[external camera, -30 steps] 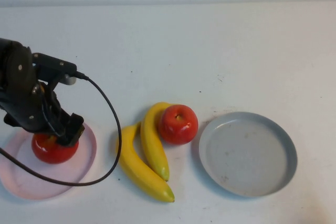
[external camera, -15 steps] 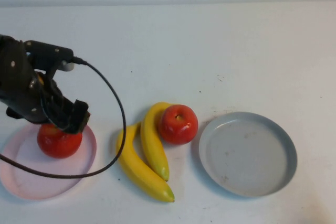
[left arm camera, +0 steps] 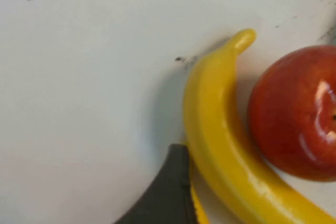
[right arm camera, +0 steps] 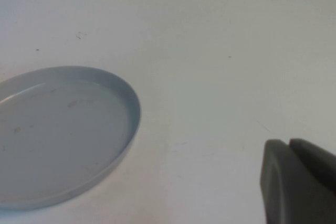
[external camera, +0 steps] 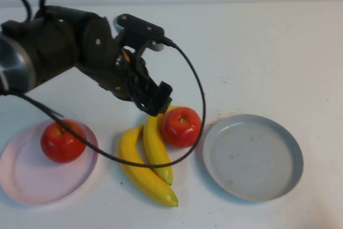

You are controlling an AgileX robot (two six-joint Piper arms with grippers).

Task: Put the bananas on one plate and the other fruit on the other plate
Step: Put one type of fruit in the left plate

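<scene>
— Where are we seeing the left gripper (external camera: pixel 155 100)?

— We are watching it hanging over the table (external camera: pixel 241 52), just beside the far tips of the two bananas (external camera: pixel 147 156) and the second apple (external camera: pixel 181 127), which is touching the inner banana. Its jaws are fully parted; they are gripping nothing that we can see.

— And the rest, measured from those jaws?

— The first apple (external camera: pixel 62 141) is lying well apart on the pink plate (external camera: pixel 32 183). The grey plate (external camera: pixel 252 156) is sitting bare beyond the second apple. The right gripper (right arm camera: pixel 296 182) is showing only in its own wrist view — near the grey plate's rim, fingers looking pressed together, carrying nothing.
</scene>
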